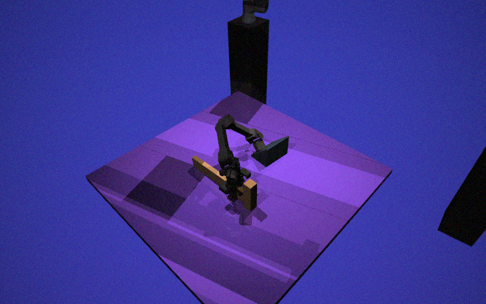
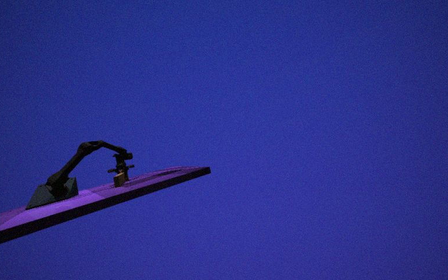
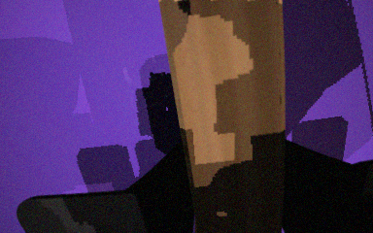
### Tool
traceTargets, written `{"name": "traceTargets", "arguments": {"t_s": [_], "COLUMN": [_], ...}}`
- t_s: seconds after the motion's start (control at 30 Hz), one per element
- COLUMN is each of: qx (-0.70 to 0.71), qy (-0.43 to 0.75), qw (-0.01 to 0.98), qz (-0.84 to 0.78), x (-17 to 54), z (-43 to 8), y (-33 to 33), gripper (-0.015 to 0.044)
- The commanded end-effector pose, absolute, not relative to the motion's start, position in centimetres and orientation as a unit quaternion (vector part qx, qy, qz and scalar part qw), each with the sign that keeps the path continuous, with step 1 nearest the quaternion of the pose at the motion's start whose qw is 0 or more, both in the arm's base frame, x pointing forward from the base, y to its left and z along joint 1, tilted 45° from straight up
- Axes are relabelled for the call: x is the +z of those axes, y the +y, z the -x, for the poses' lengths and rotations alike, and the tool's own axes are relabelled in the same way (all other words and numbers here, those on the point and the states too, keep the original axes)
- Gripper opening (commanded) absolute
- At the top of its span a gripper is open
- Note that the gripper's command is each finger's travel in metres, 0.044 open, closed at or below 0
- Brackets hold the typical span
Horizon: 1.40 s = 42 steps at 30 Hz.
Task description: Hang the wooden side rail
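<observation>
The long wooden side rail (image 1: 209, 169) (image 3: 213, 63) runs from the left under my gripper toward the headboard post. The short upright wooden headboard post (image 1: 251, 194) (image 2: 118, 179) stands on the table (image 1: 312, 189) (image 2: 79, 203). My gripper (image 1: 232, 194) is shut on the rail near its post end, with the rail between the fingers in the wrist view. The rail's near end is close to the post; whether they touch cannot be told. The hooks, the pins and the slot are hidden or too dark to make out. Whether the far end rests on the table is unclear.
The arm's dark wedge-shaped base (image 1: 274, 150) (image 2: 52, 198) stands behind the post. A tall dark pillar (image 1: 248, 56) rises beyond the table's back corner. Another dark pillar (image 1: 478, 189) is off to the right. Patchy shadows cross the table.
</observation>
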<state>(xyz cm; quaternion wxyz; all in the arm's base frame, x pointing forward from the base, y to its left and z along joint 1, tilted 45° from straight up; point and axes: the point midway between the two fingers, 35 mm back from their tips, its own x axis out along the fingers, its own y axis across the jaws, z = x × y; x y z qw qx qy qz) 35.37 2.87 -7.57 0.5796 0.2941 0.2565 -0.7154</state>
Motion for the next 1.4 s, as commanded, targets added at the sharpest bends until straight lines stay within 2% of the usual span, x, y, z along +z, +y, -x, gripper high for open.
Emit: {"name": "traceTargets", "arguments": {"t_s": [0.0, 1.37], "qx": [-0.714, -0.714], "qy": [0.257, 0.257], "qw": [0.58, 0.58], "qz": [-0.297, -0.297], "x": [-7.53, -7.95], "z": [-35.48, -35.34], "y": [3.22, 2.93], "gripper": [0.0, 0.0]}}
